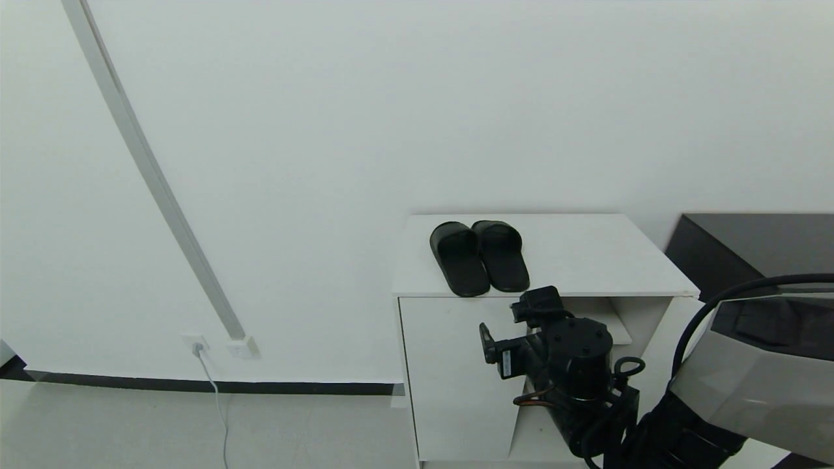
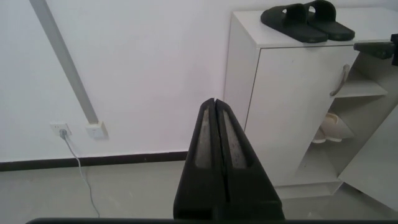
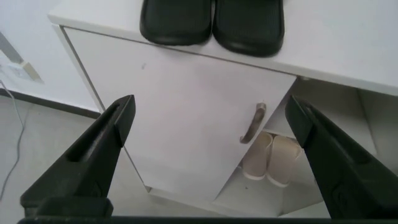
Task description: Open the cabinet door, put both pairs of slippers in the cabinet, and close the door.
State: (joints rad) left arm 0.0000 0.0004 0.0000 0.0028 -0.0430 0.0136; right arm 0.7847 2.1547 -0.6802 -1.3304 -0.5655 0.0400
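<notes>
A: Where is the pair of black rubber slippers (image 1: 479,257) seen?

B: It is seen on top of the white wooden cabinet (image 1: 586,260). The two slippers are laid side by side and touching, with the flat heel ends near the front edge.

A: And the other pair?

B: A pair of pale cream slippers (image 3: 270,158) is seen inside already, on a low shelf. That side of the cabinet is open. The other white door (image 1: 456,378) is shut.

A: How are the pincers held?

B: The right gripper (image 3: 211,155) is spread wide, and nothing is held in it. It is placed in front of the cabinet, just below the black pair. The left gripper (image 2: 215,106) is closed tight on nothing and is kept well off to the side.

A: How can the black slippers be picked up?

B: They are likely light, soft and bendy, and not easily broken. The rubber may be a little slippery. A good hold may be had by squeezing both heel ends together from the outer sides. If only one is pinched, the other could be knocked off the top.
</notes>
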